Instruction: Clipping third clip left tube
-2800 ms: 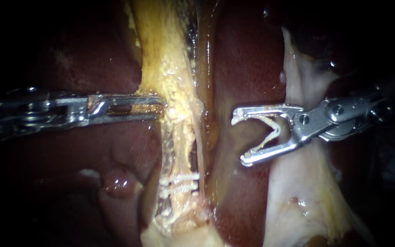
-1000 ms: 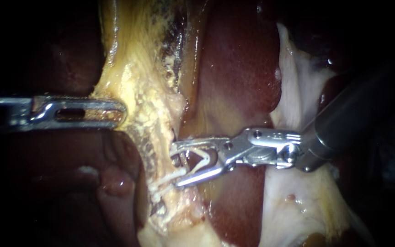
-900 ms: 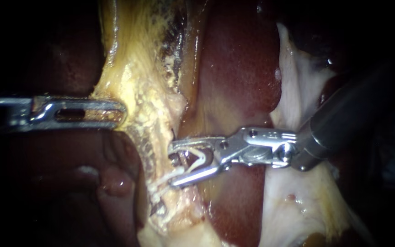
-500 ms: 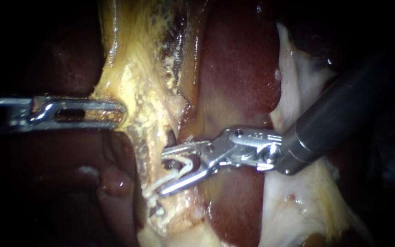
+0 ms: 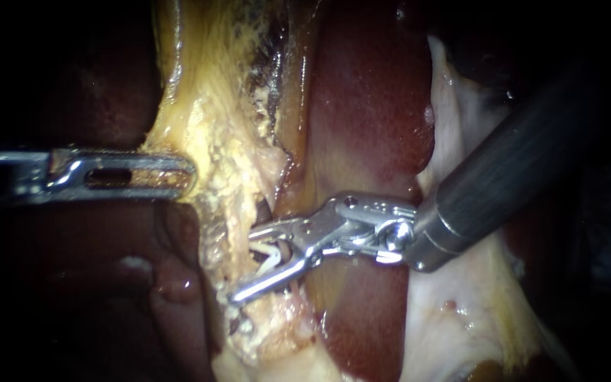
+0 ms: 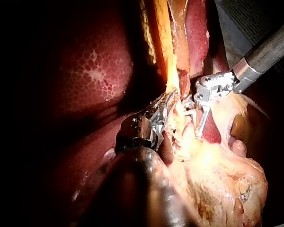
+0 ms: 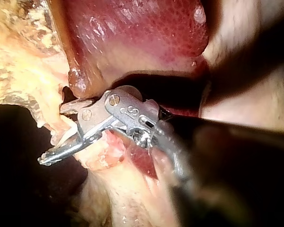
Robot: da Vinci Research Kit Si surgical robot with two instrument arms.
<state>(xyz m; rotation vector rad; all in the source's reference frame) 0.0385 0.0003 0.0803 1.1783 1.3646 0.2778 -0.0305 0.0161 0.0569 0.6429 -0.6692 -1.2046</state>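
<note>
Liver [image 5: 369,106] is backing the field. Left instrument [image 5: 189,173] is gripping the tube [image 5: 238,166] in its pincer; right instrument [image 5: 245,265] is holding an open clip [image 5: 269,256] astride it. Clip placement seems under way; next, squeezing the pincer closed squarely across the tube.

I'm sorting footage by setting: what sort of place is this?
Most likely a surgical setting viewed close through an endoscope, perhaps a practice bench: glistening red liver, a yellowish left tube, and the left instrument and right instrument, the latter carrying a clip.
</note>
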